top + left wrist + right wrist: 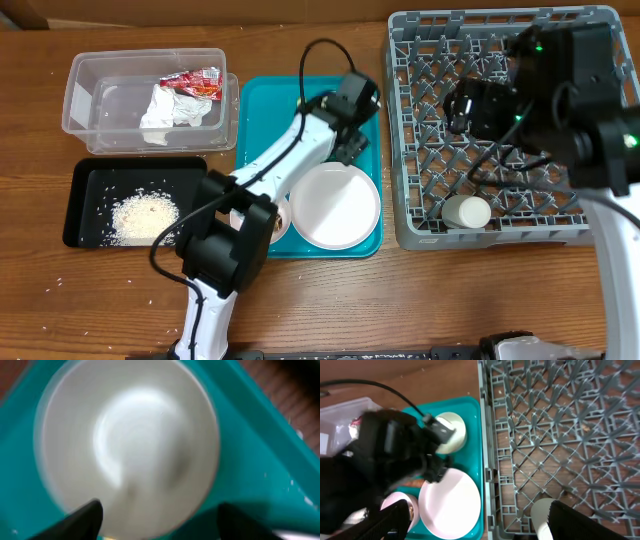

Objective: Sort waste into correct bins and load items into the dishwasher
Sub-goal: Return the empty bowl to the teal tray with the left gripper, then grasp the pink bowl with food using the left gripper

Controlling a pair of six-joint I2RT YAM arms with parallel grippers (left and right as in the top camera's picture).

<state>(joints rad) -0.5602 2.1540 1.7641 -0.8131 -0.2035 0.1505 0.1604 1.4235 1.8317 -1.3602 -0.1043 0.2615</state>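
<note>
The left tool (159,507) stands partly open and empty, its fingers (82,519) spread just over a white round bowl (130,445) on the teal serving tray (250,475). The right tool (479,506) is open too, holding nothing, above the large grey plastic dish rack (560,425), where a small white cup (466,211) lies.

Soft, even light from above lit the table (400,300); shadows were faint. The left wrist view was smeared with blur, glare pooling on the white bowl (127,445) toward ten o'clock. The right wrist view was mostly sharp.
</note>
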